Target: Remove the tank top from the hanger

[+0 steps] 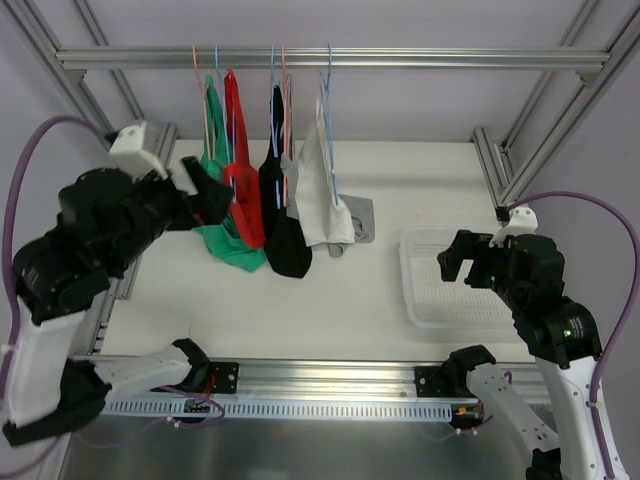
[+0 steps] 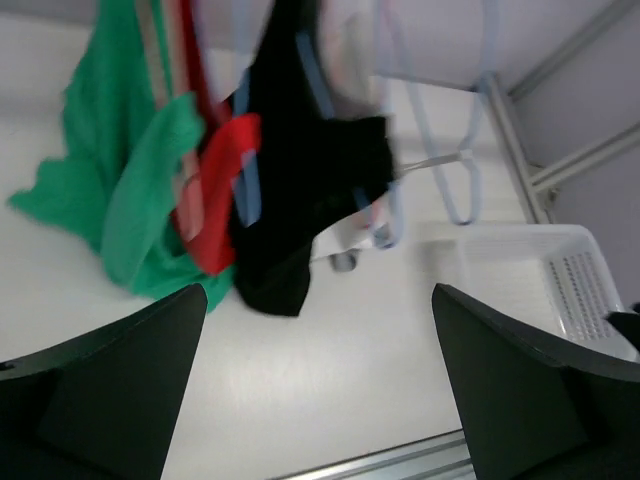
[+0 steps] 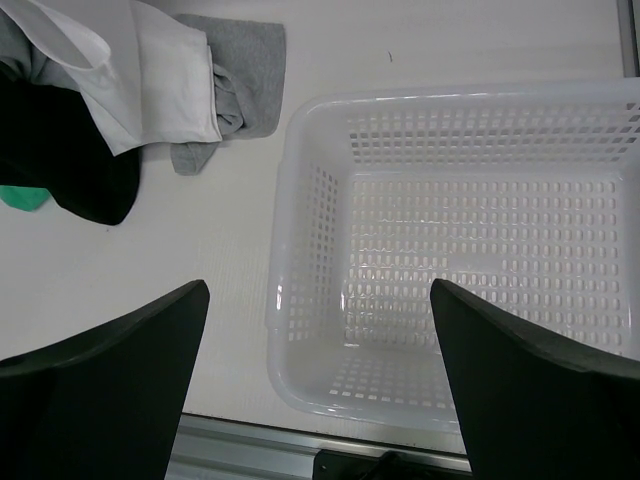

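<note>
Several tank tops hang on hangers from the top rail: green (image 1: 214,150), red (image 1: 238,165), black (image 1: 280,205) and white (image 1: 318,190). A grey one (image 1: 357,217) hangs between the black and white ones. My left gripper (image 1: 212,192) is open and empty, right beside the green and red tops. In the left wrist view the green (image 2: 120,190), red (image 2: 220,185) and black (image 2: 300,180) tops hang ahead of the open fingers (image 2: 110,390). My right gripper (image 1: 462,262) is open and empty above the white basket (image 1: 420,300).
The white perforated basket (image 3: 300,250) sits at the right of the table, empty. Aluminium frame posts stand at the back left and right. A light blue hanger (image 2: 455,170) shows in the left wrist view.
</note>
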You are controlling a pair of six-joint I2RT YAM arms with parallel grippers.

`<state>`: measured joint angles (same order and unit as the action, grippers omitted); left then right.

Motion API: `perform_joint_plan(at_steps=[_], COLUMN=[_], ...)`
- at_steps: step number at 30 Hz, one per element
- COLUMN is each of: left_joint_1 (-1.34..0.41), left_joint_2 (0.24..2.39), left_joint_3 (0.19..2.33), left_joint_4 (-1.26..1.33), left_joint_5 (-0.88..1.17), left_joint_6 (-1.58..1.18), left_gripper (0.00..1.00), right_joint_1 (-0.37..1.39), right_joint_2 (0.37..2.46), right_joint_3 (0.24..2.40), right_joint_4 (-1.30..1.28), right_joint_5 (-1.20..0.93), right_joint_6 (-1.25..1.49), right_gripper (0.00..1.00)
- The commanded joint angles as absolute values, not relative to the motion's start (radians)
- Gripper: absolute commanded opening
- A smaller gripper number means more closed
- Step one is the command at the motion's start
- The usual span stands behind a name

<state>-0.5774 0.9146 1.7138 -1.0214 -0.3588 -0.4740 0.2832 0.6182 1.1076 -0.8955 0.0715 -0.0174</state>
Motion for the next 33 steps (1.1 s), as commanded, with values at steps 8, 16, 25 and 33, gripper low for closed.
perform_joint_plan(at_steps=[8, 16, 25, 33], left_joint_1=[-1.141, -0.908, -0.809, -0.795], left_joint_2=[1.776, 1.882, 1.940, 1.971], left_joint_3=[2.598, 2.517, 2.465, 2.467], left_joint_4=[-0.967, -0.827, -0.792, -0.759], left_joint_5=[-0.877, -0.706, -0.565, -0.526], left_joint_6=[-0.163, -0.209, -0.261, -0.282], left_gripper=[0.99, 0.88, 0.62, 0.32], right_joint_1=[0.288, 0.287, 0.287, 0.288], right_joint_2=[0.535, 0.488, 0.486, 0.479], right_joint_3=[1.081, 1.101, 1.078, 1.080], right_joint_4=[-0.867, -0.890, -0.891, -0.893], right_joint_5=[0.080, 0.028, -0.021, -0.041], right_joint_6=[-0.003, 0.023, 0.026, 0.025], right_gripper=[0.99, 1.00, 1.00, 0.99])
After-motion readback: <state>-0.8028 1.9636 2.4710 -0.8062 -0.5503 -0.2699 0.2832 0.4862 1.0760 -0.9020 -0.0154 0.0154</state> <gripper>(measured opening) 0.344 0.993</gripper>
